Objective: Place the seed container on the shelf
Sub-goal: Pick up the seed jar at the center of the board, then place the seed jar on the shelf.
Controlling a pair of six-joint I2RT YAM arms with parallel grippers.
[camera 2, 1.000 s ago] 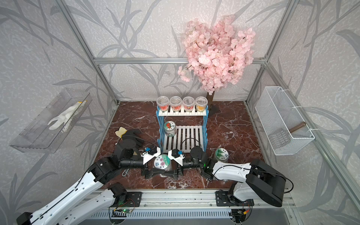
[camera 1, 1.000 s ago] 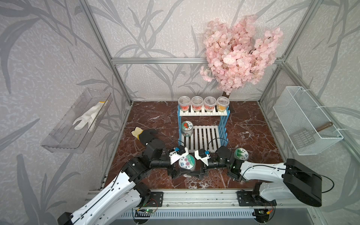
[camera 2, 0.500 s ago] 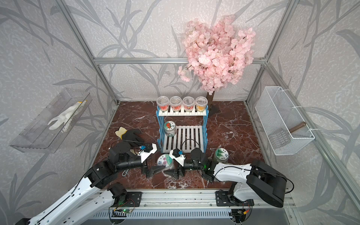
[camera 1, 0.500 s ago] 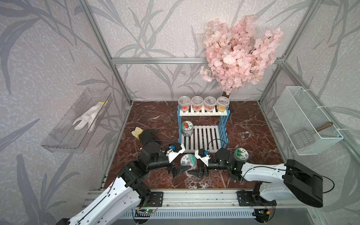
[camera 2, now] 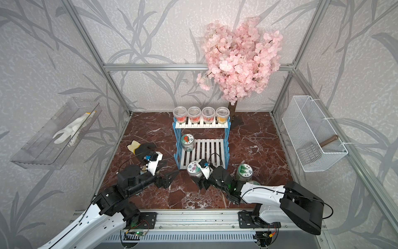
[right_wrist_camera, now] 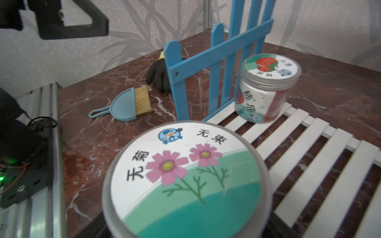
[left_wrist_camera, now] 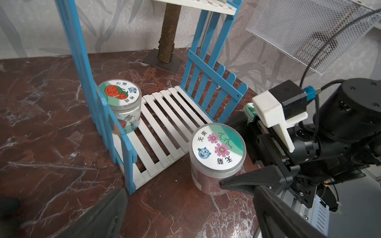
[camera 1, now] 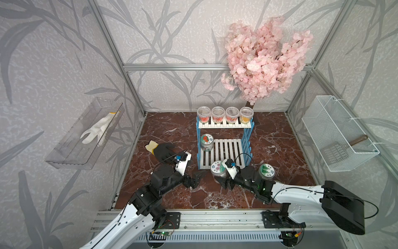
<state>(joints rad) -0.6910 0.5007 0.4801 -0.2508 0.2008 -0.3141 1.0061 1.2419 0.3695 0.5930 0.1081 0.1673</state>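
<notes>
Near the middle of the bench's [camera 1: 172, 133] front edge, the right end effector [camera 1: 221, 181] grasps the seed container [camera 1: 218, 169], a clear jar with a pink-flower lid. Its jaws sit low on the jar's body, the near jaw against the wall. The jar is just in front of the lower board of the shelf [camera 1: 230, 148], touching or nearly touching its front lip. The left end effector [camera 1: 197, 180] hangs released, jaws spread wide, just beside the jar and apart from it. 1 tomato-lidded jar [camera 1: 206, 142] occupies the lower board's corner, and 4 cups [camera 1: 225, 114] fill the top tier. A green-lidded jar [camera 1: 266, 171] stands by the right arm. The container looks rigid and light, with a smooth plastic wall that may slip. The best hold is probably across the body under the wider lid, kept upright for the bare slats.
</notes>
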